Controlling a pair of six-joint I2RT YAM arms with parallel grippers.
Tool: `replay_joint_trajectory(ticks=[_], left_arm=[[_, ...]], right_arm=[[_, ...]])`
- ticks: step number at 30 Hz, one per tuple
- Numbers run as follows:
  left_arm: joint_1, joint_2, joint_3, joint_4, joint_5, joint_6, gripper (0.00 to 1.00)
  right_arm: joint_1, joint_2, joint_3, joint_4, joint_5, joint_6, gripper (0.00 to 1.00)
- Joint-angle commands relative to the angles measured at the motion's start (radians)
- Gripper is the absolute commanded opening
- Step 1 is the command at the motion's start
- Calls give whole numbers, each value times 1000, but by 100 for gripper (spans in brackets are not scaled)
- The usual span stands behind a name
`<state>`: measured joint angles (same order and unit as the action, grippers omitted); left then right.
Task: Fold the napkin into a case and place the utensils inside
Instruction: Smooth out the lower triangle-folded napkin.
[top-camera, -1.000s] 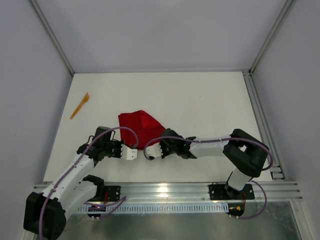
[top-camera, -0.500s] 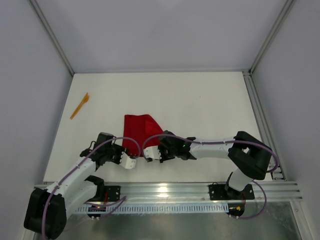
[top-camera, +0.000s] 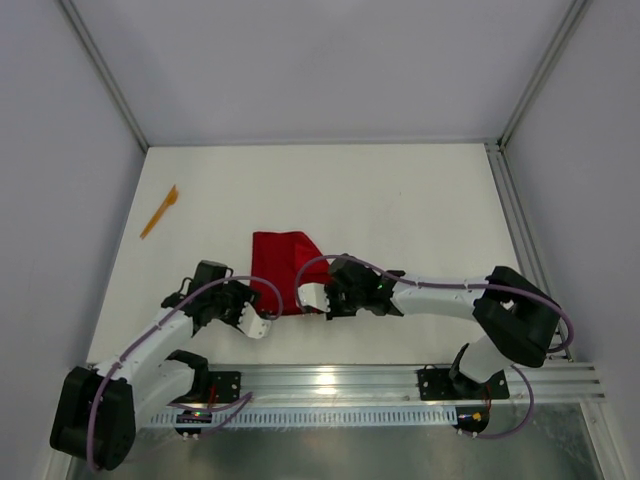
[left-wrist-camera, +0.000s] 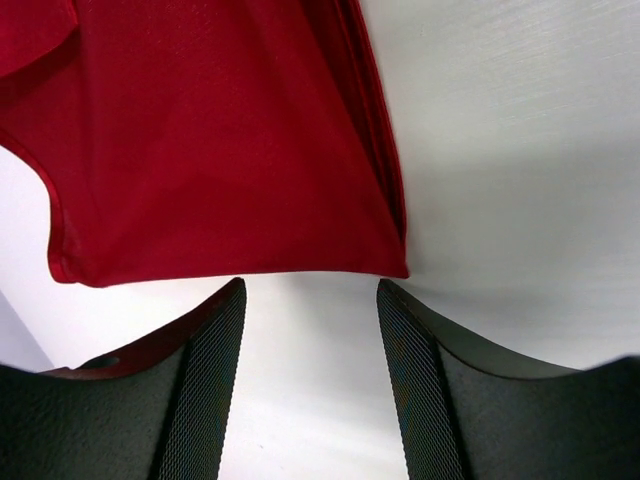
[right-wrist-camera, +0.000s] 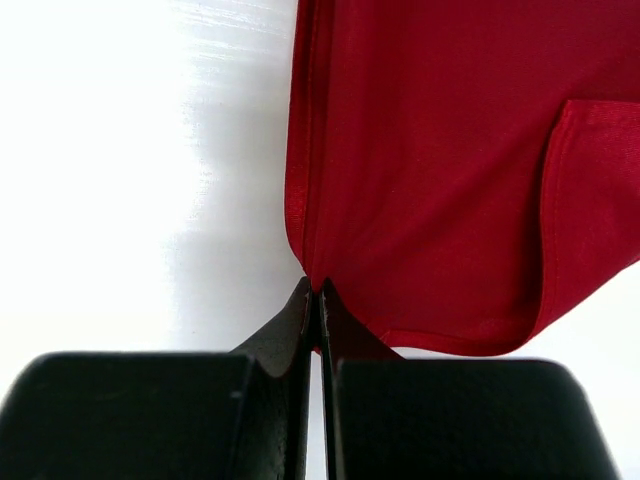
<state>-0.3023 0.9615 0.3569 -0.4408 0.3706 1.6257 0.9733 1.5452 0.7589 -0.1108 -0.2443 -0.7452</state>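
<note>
The red napkin (top-camera: 283, 268) lies folded on the white table, in front of both arms. My right gripper (top-camera: 312, 298) is shut on the napkin's near right corner (right-wrist-camera: 316, 285), and the cloth (right-wrist-camera: 430, 170) spreads away from the pinch. My left gripper (top-camera: 255, 322) stands open just short of the napkin's near left edge (left-wrist-camera: 220, 150). Nothing but bare table shows between its fingers (left-wrist-camera: 310, 287). One slim orange utensil (top-camera: 160, 211) lies far off at the left of the table.
A metal frame post and rail (top-camera: 520, 215) run along the table's right side. The aluminium rail (top-camera: 330, 380) with the arm bases lies along the near edge. Grey walls close in the left, right and back.
My left gripper has opened, let go of the napkin and come down a little. The right gripper has shifted slightly toward the near edge, still pinching the cloth, which now lies flatter and squarer.
</note>
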Motion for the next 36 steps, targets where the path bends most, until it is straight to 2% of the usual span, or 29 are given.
replay_joint_trajectory(ticks=[1,5,9,10,13,14,16,22,25,30,33,36], left_arm=[[5,40,-39,-49,65,56,61],[3,59,-16,-2,80,22,63],[-4,48,-1,-142,122,81,63],[-4,39,2,-235,134,101,63],[-6,19,11,-370,128,152,63],[-4,16,11,-398,113,192,63],[-4,10,13,-417,116,178,63],[-32,23,25,-280,156,34,63],[-64,39,11,-194,116,-27,61],[-77,56,-9,-106,71,-58,54],[-77,65,-9,-88,45,-67,49],[-78,65,-6,-96,11,-64,49]], right_arm=[[-1,-51,-10,31,-56,32,3],[-4,-53,-12,37,-69,38,3],[-16,-48,-10,45,-69,53,3],[-19,-48,-10,46,-67,56,3],[-22,-46,-10,51,-67,63,3],[-22,-45,-10,51,-66,63,3],[-24,-45,-10,56,-66,64,3],[-25,-43,-6,62,-69,76,3],[-25,-42,-4,63,-62,83,3],[-25,-50,-7,63,-61,86,3],[-27,-51,-7,63,-62,84,3],[-25,-53,-7,65,-62,83,3]])
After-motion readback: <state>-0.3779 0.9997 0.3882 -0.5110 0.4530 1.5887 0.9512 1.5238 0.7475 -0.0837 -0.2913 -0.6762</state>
